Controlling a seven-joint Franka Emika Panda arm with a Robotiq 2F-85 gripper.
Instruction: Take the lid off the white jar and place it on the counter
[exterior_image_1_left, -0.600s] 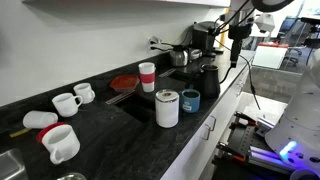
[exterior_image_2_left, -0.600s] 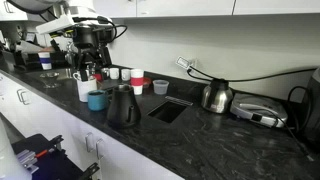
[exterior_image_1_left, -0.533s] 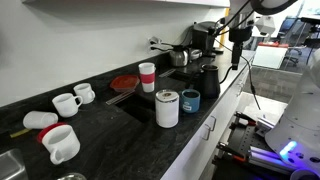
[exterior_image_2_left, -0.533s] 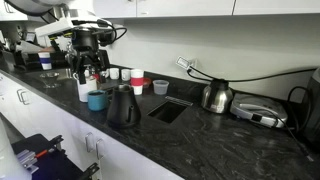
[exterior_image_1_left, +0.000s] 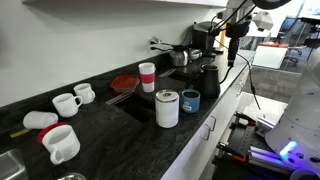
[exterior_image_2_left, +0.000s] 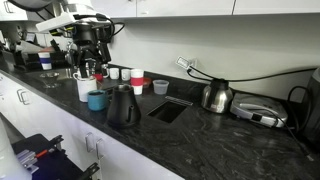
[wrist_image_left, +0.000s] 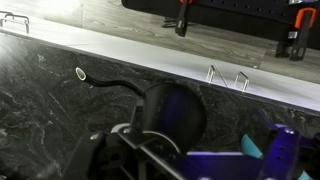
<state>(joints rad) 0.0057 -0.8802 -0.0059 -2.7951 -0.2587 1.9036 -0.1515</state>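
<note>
The counter (exterior_image_1_left: 100, 125) is the biggest thing here: a long black speckled worktop with a white front edge, which runs on a slant across the wrist view (wrist_image_left: 150, 62) with cabinet handles beyond it. A sunken sink (exterior_image_1_left: 135, 103) breaks the surface near the middle. Bare stone lies between the sink and the front edge, and more shows in an exterior view (exterior_image_2_left: 210, 140).

My gripper (exterior_image_1_left: 233, 58) hangs fingers-down from the arm, high above the counter and touching nothing. In the wrist view I look straight down on the black gooseneck kettle (wrist_image_left: 172, 112), so I am over it, near the front edge. In an exterior view the gripper (exterior_image_2_left: 88, 68) is a dark mass; my fingers are spread wide open.

The kettle (exterior_image_1_left: 208, 78) stands between me and the white jar (exterior_image_1_left: 167, 108). The jar is a plain upright cylinder at the sink's front corner, close to the counter edge and well apart from my gripper. A small blue cup (exterior_image_1_left: 190, 100) stands just beside it, on the kettle's side.

The lid (exterior_image_1_left: 167, 94) sits flat on the jar's top, greyish with a pale rim, as wide as the jar.
</note>
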